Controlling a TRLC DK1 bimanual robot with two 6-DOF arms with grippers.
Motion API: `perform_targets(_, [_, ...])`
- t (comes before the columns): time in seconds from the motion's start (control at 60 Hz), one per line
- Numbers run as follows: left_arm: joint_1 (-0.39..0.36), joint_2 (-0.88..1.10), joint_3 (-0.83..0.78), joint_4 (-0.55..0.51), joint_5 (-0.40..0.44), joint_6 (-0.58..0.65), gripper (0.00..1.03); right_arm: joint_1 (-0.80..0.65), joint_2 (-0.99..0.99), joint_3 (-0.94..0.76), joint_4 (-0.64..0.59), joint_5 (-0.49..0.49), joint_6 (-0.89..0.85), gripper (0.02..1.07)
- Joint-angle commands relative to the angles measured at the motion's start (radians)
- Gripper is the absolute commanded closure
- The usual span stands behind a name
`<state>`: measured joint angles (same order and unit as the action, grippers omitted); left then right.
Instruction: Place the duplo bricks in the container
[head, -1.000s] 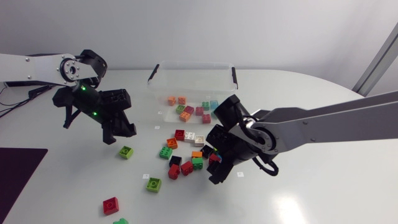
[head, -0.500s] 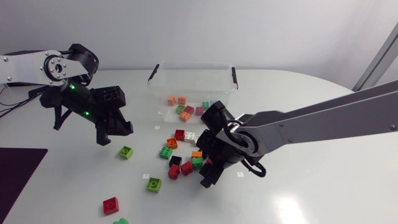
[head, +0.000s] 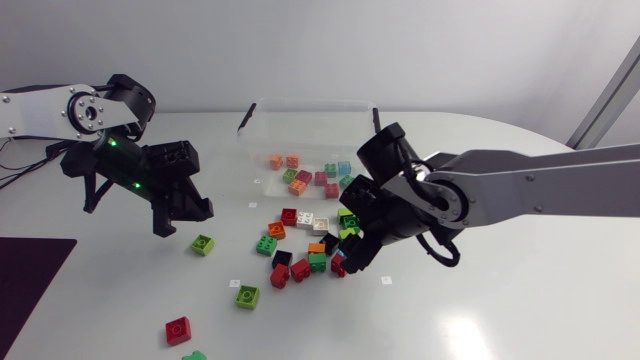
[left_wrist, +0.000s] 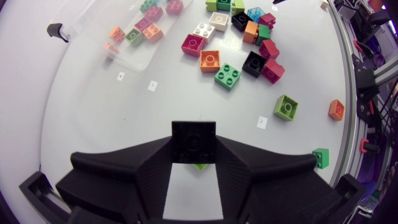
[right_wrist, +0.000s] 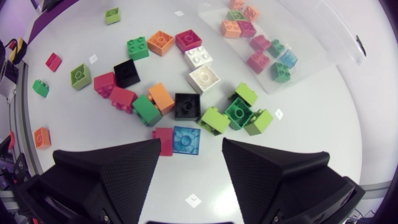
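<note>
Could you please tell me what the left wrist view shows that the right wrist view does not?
Only the left wrist view shows the left gripper, shut on a black brick. Only the right wrist view shows the right gripper, open and holding nothing. Both show the pile of loose bricks on the table and the clear container with several bricks already inside.

The left arm (head: 40, 110) is a silver-grey link ending in a round silver disc (head: 80, 112) set in a black joint housing, with small green lights (head: 113, 143) on its black wrist. The right arm (head: 540, 185) is a grey link with black joints. A thin black cable (head: 440, 257) loops at six o'clock of its wrist. Both carry matte black, broad wedge-shaped jaws.
</note>
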<state>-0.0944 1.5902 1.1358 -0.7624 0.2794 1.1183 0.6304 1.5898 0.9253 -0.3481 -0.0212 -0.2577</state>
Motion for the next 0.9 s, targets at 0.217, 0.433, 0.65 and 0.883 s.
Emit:
perform_targets(0.217, [0.001,-0.021,-0.021,-0.012,0.014,-0.011,0.80,0.006,0.087,-0.032,-0.022,-0.002,0.038,0.11])
perform_targets(0.433, [0.015,-0.050,-0.021,-0.017,0.030,-0.014,0.80,0.029,0.167,0.001,-0.015,-0.002,0.055,0.08])
perform_targets(0.65, [0.016,-0.058,-0.024,-0.025,0.032,-0.012,0.80,0.046,0.230,0.049,-0.008,0.004,0.069,0.09])
perform_targets(0.883, [0.016,-0.065,-0.004,-0.026,0.046,-0.026,0.80,0.048,0.299,0.099,0.004,0.010,0.072,0.16])
